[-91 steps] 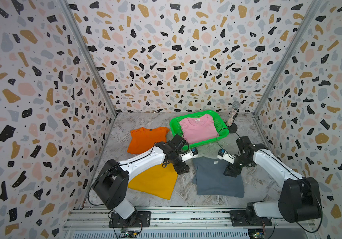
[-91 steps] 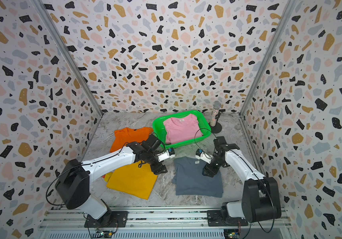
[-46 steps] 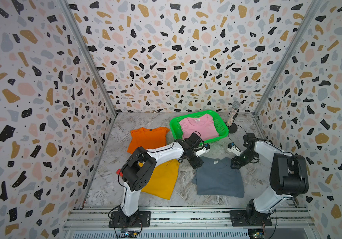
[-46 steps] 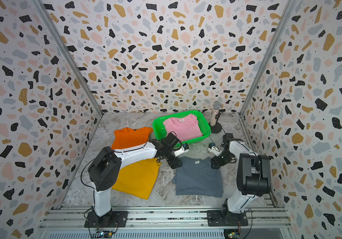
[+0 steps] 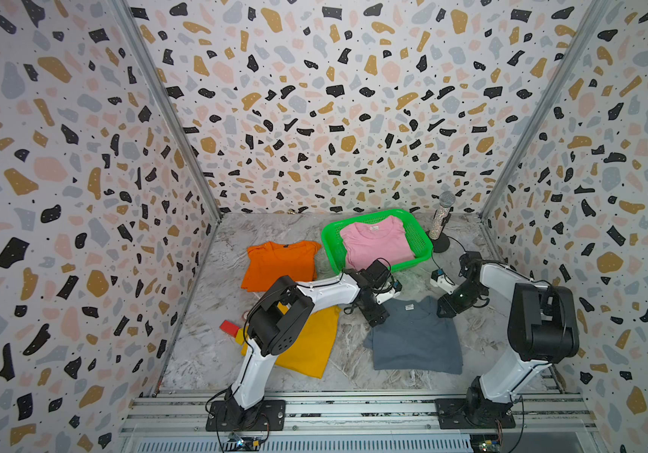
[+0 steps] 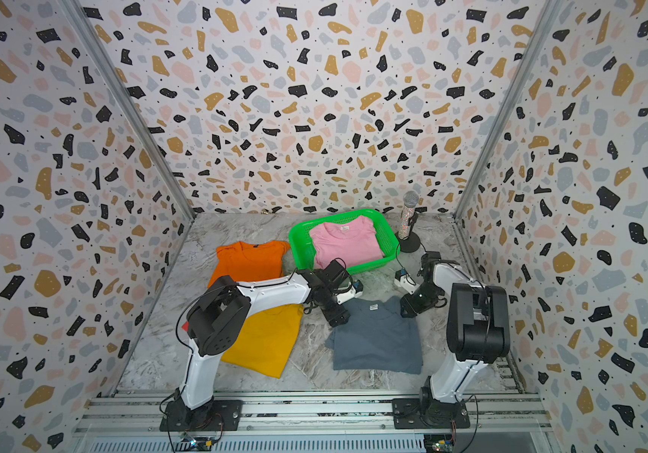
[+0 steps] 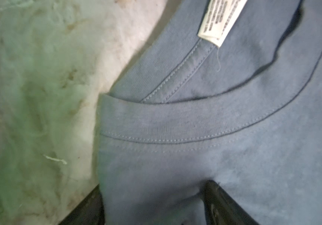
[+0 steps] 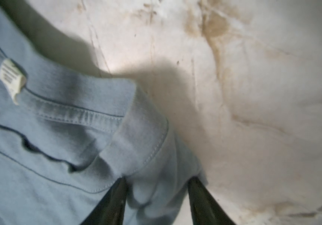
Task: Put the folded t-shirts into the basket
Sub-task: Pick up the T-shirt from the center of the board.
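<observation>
Worktop (image 5: 275, 227) carries three to go: orange t-shirt (image 5: 279, 262), mustard t-shirt (image 5: 310, 345), grey-blue t-shirt (image 5: 416, 337). Basket (image 5: 330, 247) holds only the pink t-shirt (image 5: 377, 243). At grey-blue's collar, left fingers (image 7: 226, 206) gape astride cloth; right fingers (image 8: 199, 198) sit narrower, grip unclear through blur.

left arm (image 5: 326, 291) hides part of the mustard yellow t-shirt (image 5: 310, 347).

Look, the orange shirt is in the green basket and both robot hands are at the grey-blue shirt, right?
No: both top views show the pink t-shirt in the basket; the orange t-shirt lies on the table. The left gripper and right gripper are indeed at the grey-blue t-shirt.
</observation>
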You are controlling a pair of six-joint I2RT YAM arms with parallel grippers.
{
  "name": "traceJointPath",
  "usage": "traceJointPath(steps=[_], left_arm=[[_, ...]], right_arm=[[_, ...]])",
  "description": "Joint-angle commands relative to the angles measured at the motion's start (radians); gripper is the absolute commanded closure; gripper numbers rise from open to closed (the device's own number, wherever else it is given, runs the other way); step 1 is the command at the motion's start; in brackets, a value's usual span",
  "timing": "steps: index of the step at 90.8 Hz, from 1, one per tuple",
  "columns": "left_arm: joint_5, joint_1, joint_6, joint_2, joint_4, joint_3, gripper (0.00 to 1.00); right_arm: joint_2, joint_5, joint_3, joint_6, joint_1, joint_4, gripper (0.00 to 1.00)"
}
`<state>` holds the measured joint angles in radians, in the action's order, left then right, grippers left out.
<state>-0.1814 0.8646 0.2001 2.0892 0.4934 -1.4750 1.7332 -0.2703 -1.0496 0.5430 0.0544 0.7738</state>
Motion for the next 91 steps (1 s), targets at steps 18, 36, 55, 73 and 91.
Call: traceJointPath(steps=[18, 36, 55, 73, 91], left_arm=[[-0.043, 0.005, -0.063, 0.044, 0.016, -0.017, 0.41], [-0.058, 0.005, -0.13, 0.002, -0.077, 0.058, 0.71], [-0.083, 0.005, -0.15, -0.074, -0.136, 0.095, 0.99], [-0.081, -0.006, -0.114, -0.178, -0.168, 0.118, 1.0], [-0.117, -0.037, -0.045, -0.277, -0.172, 0.13, 1.0]], right_arm=[[0.081, -0.071, 0.006, 0.014, -0.033, 0.031, 0.62], [0.033, -0.142, 0.014, 0.028, -0.033, 0.022, 0.88], [-0.086, -0.203, 0.052, 0.033, -0.032, -0.029, 1.0], [-0.204, -0.19, 0.082, 0.018, -0.028, -0.084, 1.0], [-0.37, -0.215, 0.085, 0.009, -0.028, -0.109, 1.0]])
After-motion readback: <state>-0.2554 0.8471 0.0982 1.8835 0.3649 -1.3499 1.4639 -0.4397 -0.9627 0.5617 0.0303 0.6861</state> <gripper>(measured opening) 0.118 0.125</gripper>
